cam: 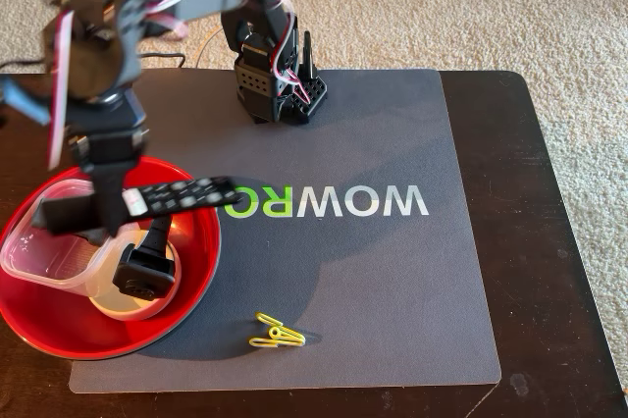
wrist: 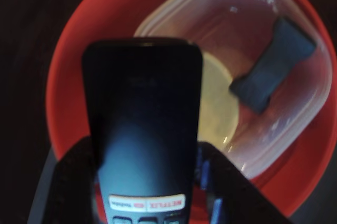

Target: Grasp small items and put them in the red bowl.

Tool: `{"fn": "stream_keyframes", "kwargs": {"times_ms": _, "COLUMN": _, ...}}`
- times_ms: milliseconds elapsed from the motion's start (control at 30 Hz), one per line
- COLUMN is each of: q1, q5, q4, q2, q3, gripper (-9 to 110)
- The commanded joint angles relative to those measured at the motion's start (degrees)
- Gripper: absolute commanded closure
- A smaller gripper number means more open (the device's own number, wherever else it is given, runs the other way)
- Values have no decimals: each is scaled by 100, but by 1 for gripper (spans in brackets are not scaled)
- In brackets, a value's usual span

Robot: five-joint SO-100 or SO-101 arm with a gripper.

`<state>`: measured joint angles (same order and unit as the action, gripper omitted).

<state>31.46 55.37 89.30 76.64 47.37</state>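
I see the black remote [cam: 177, 195] level above the red bowl [cam: 59, 325]. Inside sit a clear tub [cam: 44, 266] and white bowl [cam: 123, 308]. Yellow clips [cam: 277, 334] lie on the mat.

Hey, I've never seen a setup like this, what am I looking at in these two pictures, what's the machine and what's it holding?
It is a small tabletop robot arm. The fixed view looks down at the table from outside; the wrist view comes from a camera riding on the arm. Its gripper is shut on a black remote, held above a red bowl. Already in the bowl are a clear square plastic tub, a small white bowl and a black angular plastic piece. A short dark bar lies in the tub. Yellow clips still lie on the grey mat.
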Motion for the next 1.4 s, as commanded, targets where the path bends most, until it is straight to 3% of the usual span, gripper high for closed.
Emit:
{"fn": "stream_keyframes", "kwargs": {"times_ms": 0, "q1": 229, "q5": 229, "q4": 0, "q2": -422, "q3": -870, "gripper": 101}}
{"fn": "stream_keyframes", "kwargs": {"times_ms": 167, "q1": 264, "q5": 396, "q4": 35, "q2": -1037, "q3": -1336, "gripper": 99}}
{"fn": "stream_keyframes", "kwargs": {"times_ms": 333, "q1": 264, "q5": 562, "q4": 70, "q2": -1063, "q3": -1336, "gripper": 73}}
{"fn": "stream_keyframes", "kwargs": {"times_ms": 700, "q1": 246, "q5": 633, "q4": 141, "q2": -914, "q3": -1310, "gripper": 69}}
{"fn": "stream_keyframes", "kwargs": {"times_ms": 867, "q1": -123, "q5": 545, "q4": 809, "q2": -202, "q3": -1283, "gripper": 70}}
{"fn": "stream_keyframes", "kwargs": {"times_ms": 1233, "q1": -1564, "q5": -606, "q4": 782, "q2": 4008, "q3": 2927, "gripper": 73}}
{"fn": "stream_keyframes", "kwargs": {"times_ms": 1367, "q1": -1793, "q5": -817, "q4": 747, "q2": 4685, "q3": 4526, "gripper": 73}}
